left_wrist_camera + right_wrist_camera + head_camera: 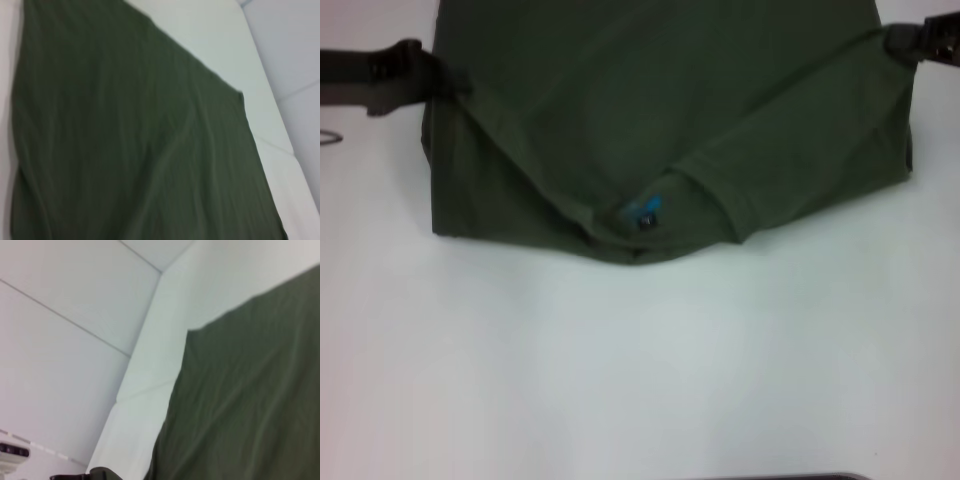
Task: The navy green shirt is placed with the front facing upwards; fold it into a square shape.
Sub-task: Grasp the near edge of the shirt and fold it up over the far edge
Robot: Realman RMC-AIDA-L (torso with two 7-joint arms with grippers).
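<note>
Navy green shirt [670, 110] lies on the bench [640, 360], stretched between left end effector [445, 82] and right end effector [898, 40], each pinching a side edge. Watch uneven pulls: you'll skew the fold.

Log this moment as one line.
shirt: sides folded inward, collar near | left hand: at shirt's left edge | right hand: at right edge | table: white

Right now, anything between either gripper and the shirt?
Nothing visible. The left gripper and right gripper each sit at an edge of the navy green shirt, on the white table.
</note>
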